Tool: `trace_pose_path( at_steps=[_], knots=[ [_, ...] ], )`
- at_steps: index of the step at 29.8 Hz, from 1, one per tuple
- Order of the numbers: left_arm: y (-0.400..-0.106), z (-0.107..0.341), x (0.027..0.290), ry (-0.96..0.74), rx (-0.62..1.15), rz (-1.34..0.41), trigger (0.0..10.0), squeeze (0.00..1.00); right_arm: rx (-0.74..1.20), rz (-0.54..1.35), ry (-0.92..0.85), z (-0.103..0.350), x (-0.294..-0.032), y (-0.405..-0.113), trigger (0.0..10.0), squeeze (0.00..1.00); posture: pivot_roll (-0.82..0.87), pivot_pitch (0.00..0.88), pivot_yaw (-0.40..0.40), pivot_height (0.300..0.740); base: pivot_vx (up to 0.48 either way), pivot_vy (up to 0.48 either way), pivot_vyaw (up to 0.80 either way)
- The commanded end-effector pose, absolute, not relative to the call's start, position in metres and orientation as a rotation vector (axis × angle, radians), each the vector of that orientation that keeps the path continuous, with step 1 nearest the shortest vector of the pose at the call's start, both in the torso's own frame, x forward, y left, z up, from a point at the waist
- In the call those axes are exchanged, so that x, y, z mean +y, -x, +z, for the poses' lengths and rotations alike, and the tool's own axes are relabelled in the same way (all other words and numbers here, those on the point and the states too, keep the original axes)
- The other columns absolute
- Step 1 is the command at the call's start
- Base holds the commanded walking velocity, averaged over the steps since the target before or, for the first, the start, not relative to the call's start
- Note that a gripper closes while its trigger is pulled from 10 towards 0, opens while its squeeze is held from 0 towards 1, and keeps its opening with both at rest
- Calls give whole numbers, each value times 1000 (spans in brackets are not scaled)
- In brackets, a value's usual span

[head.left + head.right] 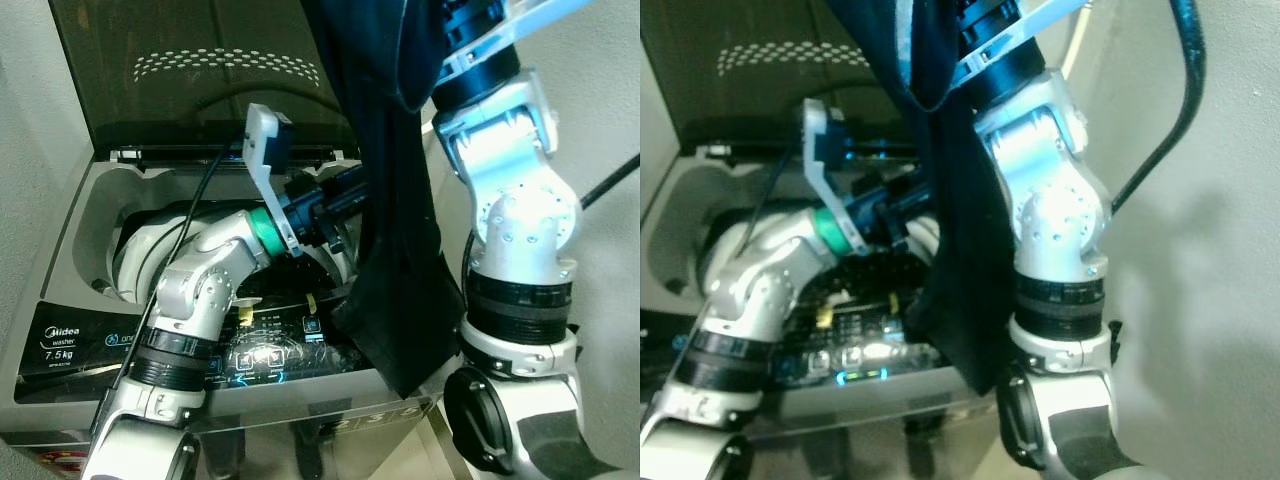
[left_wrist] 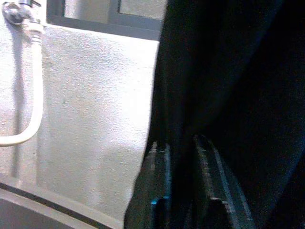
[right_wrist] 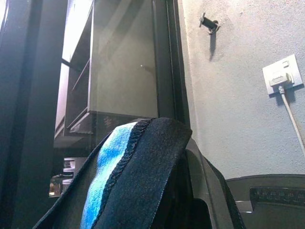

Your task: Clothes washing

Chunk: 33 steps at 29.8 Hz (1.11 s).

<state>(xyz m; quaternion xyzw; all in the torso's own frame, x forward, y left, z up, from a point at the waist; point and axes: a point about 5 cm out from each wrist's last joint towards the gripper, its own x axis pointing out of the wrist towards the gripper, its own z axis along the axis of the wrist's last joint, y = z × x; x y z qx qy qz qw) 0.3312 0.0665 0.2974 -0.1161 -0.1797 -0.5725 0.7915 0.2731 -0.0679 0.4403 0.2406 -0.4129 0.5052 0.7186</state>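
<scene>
A dark garment [image 1: 395, 200] is held up at the right of the open washing machine [image 1: 100, 200], pinched by the right gripper [image 3: 183, 157] and hanging over the control panel [image 1: 270, 350]. The left gripper [image 2: 183, 191] is reached against the cloth, fingers narrowly parted with fabric between them.

Black garment [image 1: 395, 200] (blue-striped hem), grey washer [image 1: 80, 340]

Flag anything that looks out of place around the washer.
The dark garment hangs from the right pincer outside the tub, draping over the washer's control panel and front edge. The left pincer touches its fold. Nothing looks spilled or damaged.
</scene>
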Motion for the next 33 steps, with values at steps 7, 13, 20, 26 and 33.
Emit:
trace_pose_path(
  at_steps=[7, 13, 20, 26, 33],
  knots=[
    [-341, 301, 70, 236, -415, -1139, 0, 0, -933, 1121, -544, 443, -71, -266, 10000, 0, 48, 35, -7, 740, 0, 0, 0],
    [-356, 304, 78, 208, -427, -957, 0, 0, -933, 1100, -535, 442, -73, -264, 10000, 0, 50, 39, -7, 740, 0, 0, 0],
    [-374, 327, 131, 41, -568, -341, 10000, 0, -878, 920, -353, 418, -84, -282, 10000, 0, 55, 49, -6, 740, 0, 0, 0],
    [-352, 347, 188, -275, -727, 162, 10000, 0, -558, 593, 66, 322, -92, -356, 10000, 0, 68, 57, -14, 740, 0, 0, 0],
    [-344, 339, 215, -431, -638, 243, 10000, 0, -342, 588, 323, 255, -45, -367, 10000, 0, 105, 62, -30, 740, 0, 0, 0]
  ],
)
